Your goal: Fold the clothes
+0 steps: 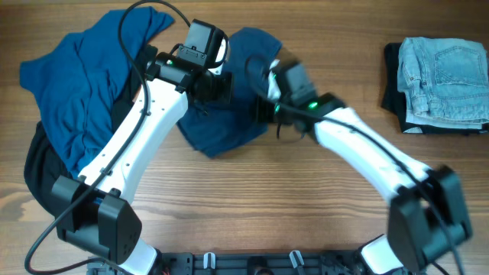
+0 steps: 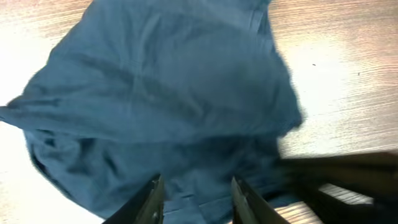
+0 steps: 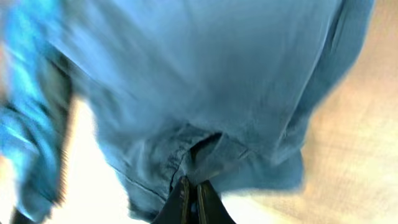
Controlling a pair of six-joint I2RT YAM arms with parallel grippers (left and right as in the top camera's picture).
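The right gripper (image 3: 191, 190) is pinching a fold of the crumpled navy shorts (image 1: 229, 126); the left gripper (image 2: 195, 190) is hovering with jaws spread, cloth just ahead. Well left of both, the blue shirt (image 1: 84, 76) is waiting unfolded; well right, the light-wash jeans (image 1: 443, 69) are sitting folded.

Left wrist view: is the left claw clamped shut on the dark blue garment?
No, the left claw has its fingers spread apart over the dark blue garment.

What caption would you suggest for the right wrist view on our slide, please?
Right tool pinching a fold of the navy shorts, wooden table behind.
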